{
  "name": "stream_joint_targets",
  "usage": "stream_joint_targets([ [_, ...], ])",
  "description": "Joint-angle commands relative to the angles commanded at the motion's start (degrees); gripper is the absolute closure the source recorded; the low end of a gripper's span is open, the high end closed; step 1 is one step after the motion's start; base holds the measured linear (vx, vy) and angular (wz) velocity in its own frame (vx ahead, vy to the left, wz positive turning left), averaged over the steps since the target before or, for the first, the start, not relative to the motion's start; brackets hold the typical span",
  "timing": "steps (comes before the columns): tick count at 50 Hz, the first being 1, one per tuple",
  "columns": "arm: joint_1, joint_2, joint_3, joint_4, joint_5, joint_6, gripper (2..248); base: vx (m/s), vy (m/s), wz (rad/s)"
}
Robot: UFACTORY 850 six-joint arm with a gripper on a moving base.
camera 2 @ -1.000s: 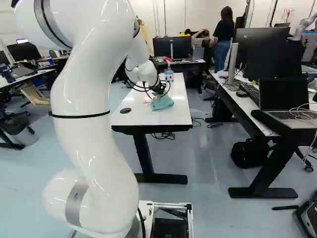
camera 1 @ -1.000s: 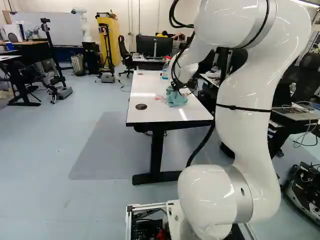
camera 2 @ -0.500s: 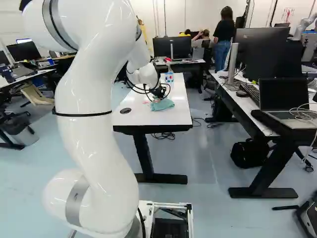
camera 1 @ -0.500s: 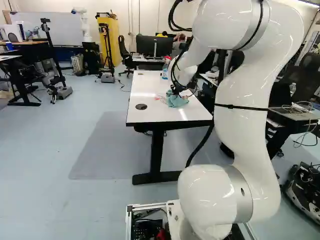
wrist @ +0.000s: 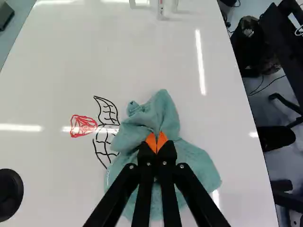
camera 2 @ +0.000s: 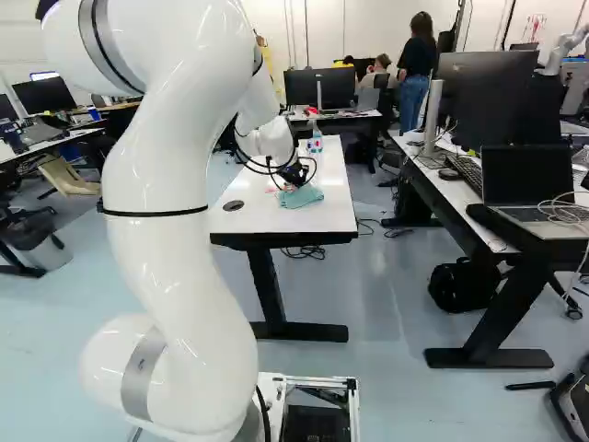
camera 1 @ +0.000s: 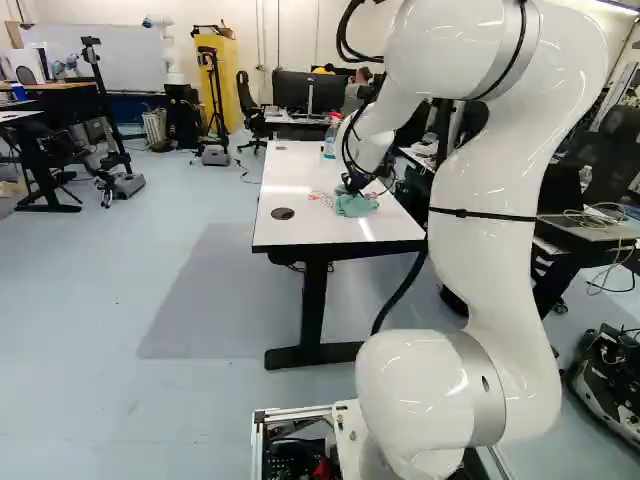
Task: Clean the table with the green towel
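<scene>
On the white table (camera 1: 300, 222), the arm's gripper (camera 1: 354, 186) stands over the crumpled green towel (camera 1: 355, 205). In the wrist view the gripper (wrist: 156, 142) is shut on the towel (wrist: 191, 163), its orange pads together with cloth bunched around and ahead of them. The towel lies spread on the tabletop under the fingers. Beside it are a red scribble (wrist: 83, 126) and black curved, hatched marker lines (wrist: 107, 111); the towel's edge meets the black lines.
A spray bottle (camera 1: 330, 138) stands at the table's far end. A round black grommet (wrist: 9, 194) sits in the tabletop. Right of the table, a desk (camera 2: 460, 198) holds monitors and a laptop. Another robot (camera 2: 563, 48) stands far back.
The arm has shifted slightly, carrying the gripped towel a little along the tabletop; the towel looks flatter than a second ago. More of the marker drawing shows. The base has not moved.
</scene>
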Motion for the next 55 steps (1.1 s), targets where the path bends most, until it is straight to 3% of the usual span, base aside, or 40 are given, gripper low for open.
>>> stream_joint_targets([
  [24,0.42,-0.24,-0.30,0.00,-0.51,0.00,229,0.000,0.000,0.000],
  [55,5.24,-2.66,-3.46,0.00,-0.51,0.00,229,0.000,0.000,0.000],
])
